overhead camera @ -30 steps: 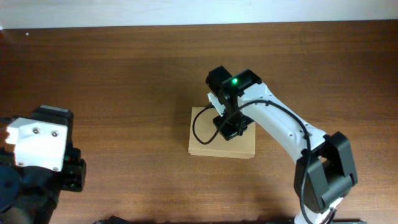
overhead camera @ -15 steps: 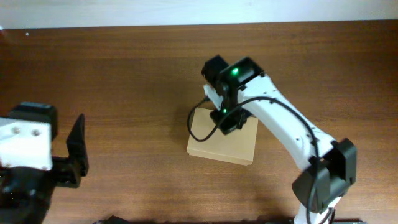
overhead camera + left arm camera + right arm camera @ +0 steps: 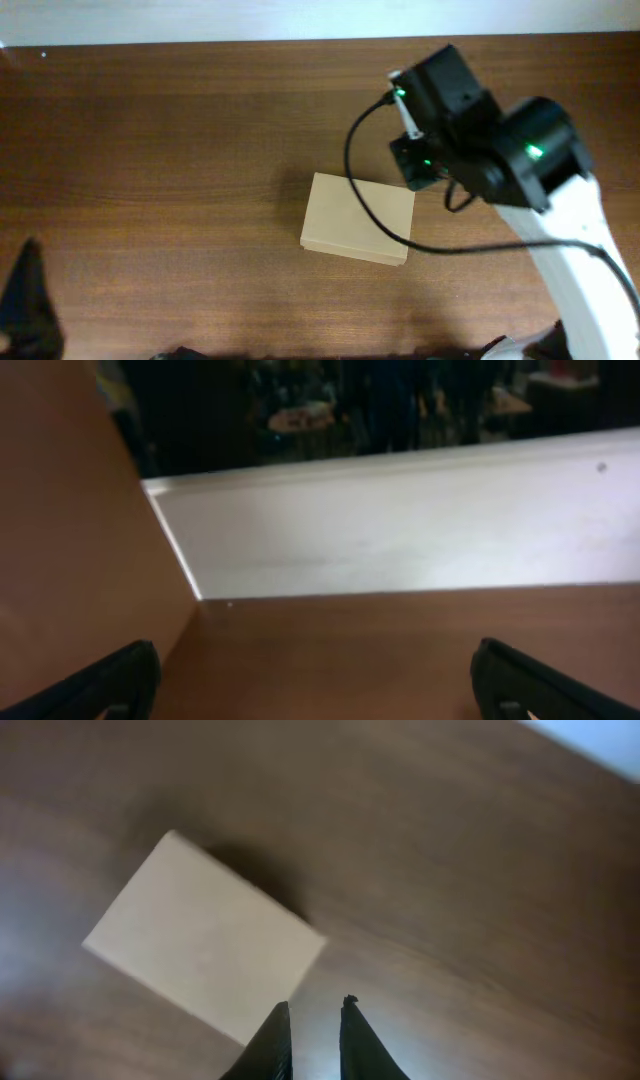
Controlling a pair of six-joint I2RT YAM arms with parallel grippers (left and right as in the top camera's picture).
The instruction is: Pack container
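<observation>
**Box lid down, both grippers clear of it**

The container [image 3: 358, 218] sits on the table [image 3: 170, 140] near the middle, a little towards the right arm's side. Its flap lies flat and appears shut. Nothing is touching it.

Handling: it looks like plain cardboard, so I judge it light, fairly stiff at the edges and corners, and liable to dent on the broad top panel. The surface is matte and should not slip much. The two long side walls look like the best place to grip it. To open it, the free edge of the flap is the place to lift, but I cannot tell which edge is hinged.

Orientation: the box lies flat, broad face up. Its long axis runs roughly left to right across the table, skewed slightly.

The right gripper [image 3: 315, 1038] hangs beside the box's far right corner, its fingers a narrow slit apart and holding nothing. The left gripper [image 3: 322, 695] is spread wide and empty, well away at the table's left edge.
</observation>
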